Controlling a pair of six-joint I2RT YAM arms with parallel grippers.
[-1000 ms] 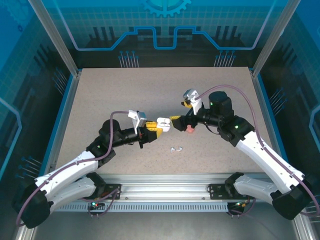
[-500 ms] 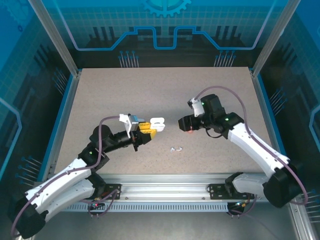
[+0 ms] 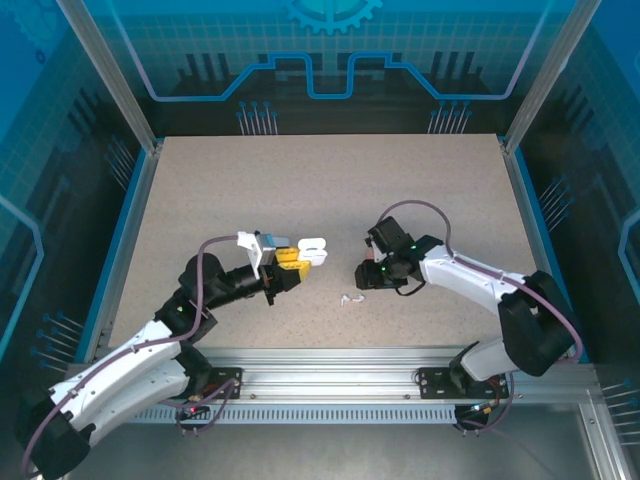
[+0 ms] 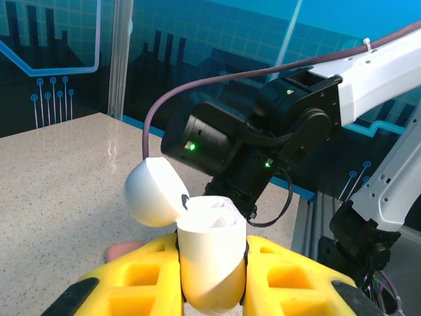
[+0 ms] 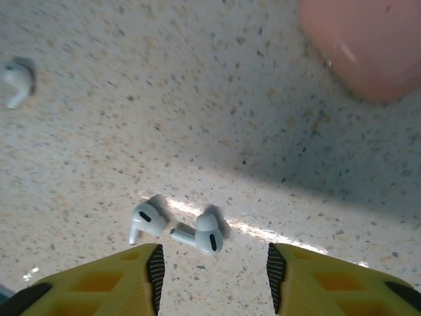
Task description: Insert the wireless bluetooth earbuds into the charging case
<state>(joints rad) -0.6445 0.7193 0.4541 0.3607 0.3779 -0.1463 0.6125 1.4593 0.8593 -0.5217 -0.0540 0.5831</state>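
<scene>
A white charging case (image 4: 210, 253) stands upright between the yellow fingers of my left gripper (image 4: 212, 263), which is shut on it. Its lid (image 4: 152, 192) is flipped open to the left. From above, the case (image 3: 313, 248) sits at the tip of the left gripper (image 3: 303, 256), mid-table. Two white earbuds (image 5: 148, 220) (image 5: 204, 232) lie side by side on the table just ahead of my right gripper (image 5: 214, 276). Its jaws stand apart with nothing between them. From above, the right gripper (image 3: 359, 280) points down just beyond the earbuds (image 3: 350, 297).
A salmon-pink case (image 5: 368, 46) lies on the table beyond the right gripper, and shows past the left fingers too (image 4: 122, 250). Another white earbud (image 5: 16, 79) lies further off to the left. The right arm (image 4: 263, 145) is close in front of the held case.
The right arm has swung down and toward the near edge, over the two earbuds, and its jaws have narrowed. The left gripper has drawn back slightly left, still holding the case.
</scene>
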